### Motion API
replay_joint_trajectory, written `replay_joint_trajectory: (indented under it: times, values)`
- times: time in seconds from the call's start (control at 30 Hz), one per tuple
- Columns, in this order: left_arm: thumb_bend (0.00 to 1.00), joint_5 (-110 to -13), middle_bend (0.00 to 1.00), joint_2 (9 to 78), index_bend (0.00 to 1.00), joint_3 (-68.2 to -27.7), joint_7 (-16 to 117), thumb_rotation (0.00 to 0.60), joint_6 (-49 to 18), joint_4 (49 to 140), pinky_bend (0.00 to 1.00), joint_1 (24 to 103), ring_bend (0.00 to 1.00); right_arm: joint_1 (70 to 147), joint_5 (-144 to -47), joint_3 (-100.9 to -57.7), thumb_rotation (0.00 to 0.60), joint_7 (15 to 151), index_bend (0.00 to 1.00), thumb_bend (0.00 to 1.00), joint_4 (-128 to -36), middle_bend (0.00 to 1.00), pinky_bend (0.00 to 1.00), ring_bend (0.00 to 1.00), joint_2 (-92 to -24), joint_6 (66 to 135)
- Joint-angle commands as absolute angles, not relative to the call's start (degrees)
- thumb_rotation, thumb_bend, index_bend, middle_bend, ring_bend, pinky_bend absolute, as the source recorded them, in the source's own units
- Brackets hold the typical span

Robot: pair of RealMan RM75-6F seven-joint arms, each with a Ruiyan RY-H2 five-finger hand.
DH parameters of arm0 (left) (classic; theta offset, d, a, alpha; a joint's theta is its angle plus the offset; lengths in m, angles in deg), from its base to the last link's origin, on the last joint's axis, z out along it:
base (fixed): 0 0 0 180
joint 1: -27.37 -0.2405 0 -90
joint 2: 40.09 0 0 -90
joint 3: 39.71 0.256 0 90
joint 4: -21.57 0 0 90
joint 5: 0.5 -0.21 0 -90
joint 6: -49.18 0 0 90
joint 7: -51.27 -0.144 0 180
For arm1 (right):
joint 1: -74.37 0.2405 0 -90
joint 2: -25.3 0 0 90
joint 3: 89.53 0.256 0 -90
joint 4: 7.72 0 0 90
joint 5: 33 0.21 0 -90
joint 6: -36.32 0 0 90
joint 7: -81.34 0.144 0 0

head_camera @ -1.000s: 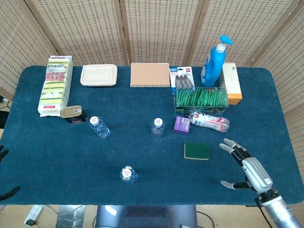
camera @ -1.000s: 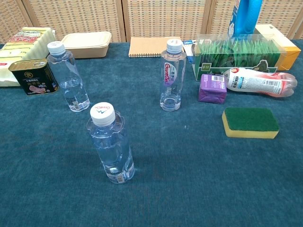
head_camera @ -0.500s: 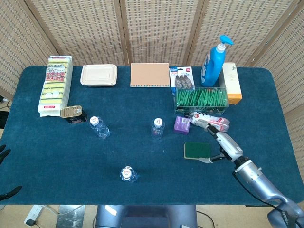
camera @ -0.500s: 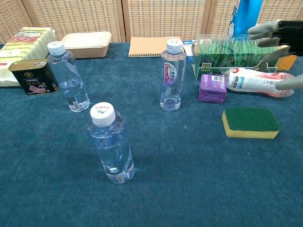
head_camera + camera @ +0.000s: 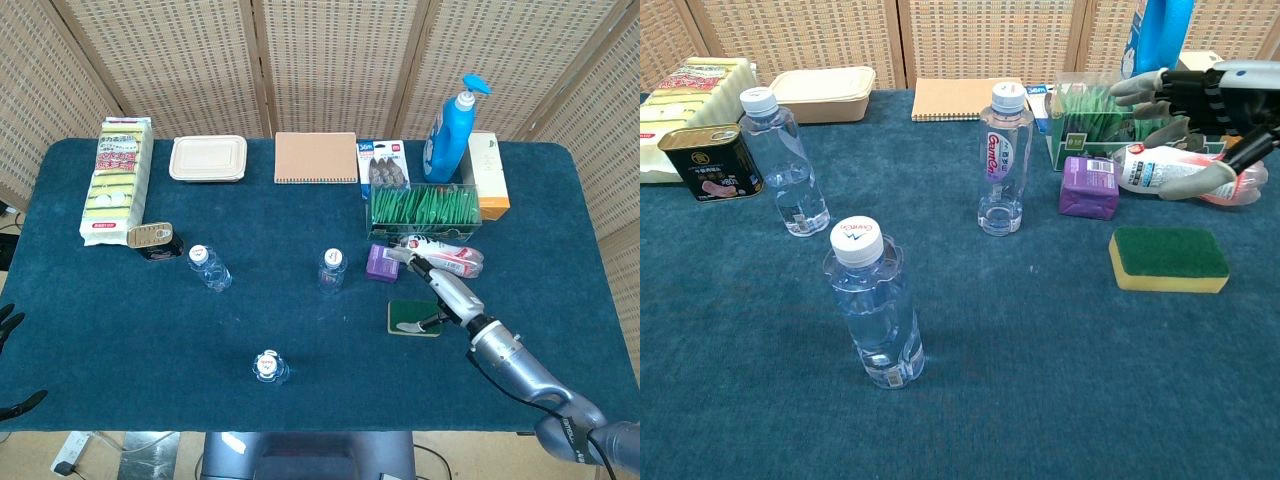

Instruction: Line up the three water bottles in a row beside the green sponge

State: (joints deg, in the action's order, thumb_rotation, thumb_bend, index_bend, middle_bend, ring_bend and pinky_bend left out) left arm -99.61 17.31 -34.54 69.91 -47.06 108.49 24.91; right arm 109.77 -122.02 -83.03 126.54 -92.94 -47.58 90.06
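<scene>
The bench (image 5: 300, 330) wears deep blue cloth. Three clear water bottles (image 5: 875, 310) (image 5: 1005, 165) (image 5: 783, 165) have white caps. The sponge (image 5: 1170, 258) is green over yellow. The box (image 5: 1088, 187) is purple, the pump bottle (image 5: 447, 135) blue, the notebook (image 5: 316, 158) tan.

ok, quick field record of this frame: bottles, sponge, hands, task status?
bottles: three, all upright, spread apart; near bottle, left bottle by the tin, middle bottle left of the purple box
sponge: flat on the cloth, green side up, right of the bottles
right hand: open, fingers spread, above the sponge's far side, holding nothing
left hand: only fingertips at the table's left edge, state unclear
task status: no bottle beside the sponge yet
</scene>
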Motion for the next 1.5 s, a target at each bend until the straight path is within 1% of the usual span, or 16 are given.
replay_joint_trajectory:
  times: [0.03, 0.17, 0.27, 0.5, 0.67, 0.8, 0.9, 0.97, 1.03, 1.13, 1.2, 1.27, 1.37, 1.5]
  values:
    - [0.07, -99.96, 0.0, 17.36, 0.0, -34.41, 69.54, 0.6, -47.04, 108.69, 0.0, 25.0, 0.0, 111.67, -119.22, -81.46, 0.6, 124.9, 0.07, 0.0, -90.57, 0.06, 0.14, 0.03, -50.81, 88.22]
    - [0.07, -99.82, 0.0, 17.34, 0.0, -34.37, 69.37, 0.6, -46.66, 108.8, 0.0, 25.15, 0.0, 113.64, -115.68, -79.72, 0.6, 123.69, 0.07, 0.0, -88.51, 0.05, 0.14, 0.03, -54.18, 85.84]
    - [0.07, -99.39, 0.0, 17.33, 0.0, -34.48, 69.41, 0.6, -46.36, 108.82, 0.0, 25.24, 0.0, 114.47, -114.46, -79.03, 0.6, 122.79, 0.06, 0.0, -87.95, 0.05, 0.14, 0.03, -55.46, 85.12]
    - [0.07, -98.52, 0.0, 17.24, 0.0, -34.72, 69.24, 0.6, -45.29, 109.27, 0.0, 25.69, 0.0, 118.28, -109.23, -76.38, 0.6, 119.18, 0.07, 0.0, -87.42, 0.06, 0.14, 0.03, -59.54, 80.59]
    - [0.07, -98.06, 0.0, 17.19, 0.0, -34.79, 69.09, 0.6, -44.63, 109.58, 0.0, 25.93, 0.0, 120.7, -105.36, -74.12, 0.6, 117.08, 0.07, 0.0, -85.11, 0.07, 0.14, 0.04, -62.84, 78.57]
    - [0.07, -97.41, 0.0, 17.09, 0.0, -35.05, 69.43, 0.6, -44.25, 109.73, 0.0, 26.11, 0.0, 121.71, -103.33, -72.93, 0.6, 115.73, 0.08, 0.0, -83.76, 0.09, 0.14, 0.05, -64.83, 78.27]
    - [0.07, -97.01, 0.0, 17.02, 0.0, -35.18, 69.73, 0.6, -43.78, 109.75, 0.0, 26.34, 0.0, 122.11, -102.21, -72.46, 0.6, 113.85, 0.12, 0.0, -82.42, 0.14, 0.16, 0.11, -66.61, 79.04]
    - [0.07, -96.75, 0.0, 16.95, 0.0, -35.22, 69.93, 0.6, -43.4, 109.75, 0.0, 26.48, 0.0, 122.37, -101.26, -72.15, 0.6, 112.85, 0.15, 0.0, -81.47, 0.21, 0.21, 0.18, -67.96, 79.3]
    - [0.07, -96.59, 0.0, 16.89, 0.0, -35.24, 70.2, 0.6, -43.23, 109.71, 0.0, 26.54, 0.0, 122.59, -100.71, -71.94, 0.6, 111.88, 0.19, 0.0, -80.21, 0.29, 0.28, 0.25, -69.49, 79.86]
    - [0.07, -96.54, 0.0, 16.8, 0.0, -35.25, 70.6, 0.6, -43.36, 109.67, 0.0, 26.48, 0.0, 122.91, -100.36, -71.8, 0.6, 110.94, 0.3, 0.02, -78.63, 0.42, 0.46, 0.37, -71.3, 80.26]
    - [0.07, -96.56, 0.0, 16.79, 0.0, -35.24, 70.77, 0.6, -43.53, 109.61, 0.0, 26.4, 0.0, 122.99, -100.39, -71.82, 0.6, 110.42, 0.41, 0.07, -77.91, 0.51, 0.58, 0.46, -71.95, 80.52]
    - [0.07, -96.6, 0.0, 16.79, 0.0, -35.23, 70.9, 0.6, -43.75, 109.54, 0.0, 26.3, 0.0, 122.87, -100.42, -71.86, 0.6, 109.78, 0.47, 0.12, -77.4, 0.57, 0.65, 0.51, -72.52, 81.07]
    - [0.07, -96.73, 0.0, 16.79, 0.0, -35.17, 71.0, 0.6, -43.94, 109.45, 0.0, 26.2, 0.0, 122.23, -100.82, -71.92, 0.6, 109.63, 0.51, 0.2, -78.14, 0.6, 0.68, 0.54, -72.41, 82.06]
    - [0.07, -96.97, 0.0, 16.82, 0.0, -35.1, 70.99, 0.6, -44.16, 109.35, 0.0, 26.12, 0.0, 120.74, -102.66, -72.28, 0.6, 109.69, 0.53, 0.25, -80.85, 0.62, 0.7, 0.55, -70.74, 84.44]
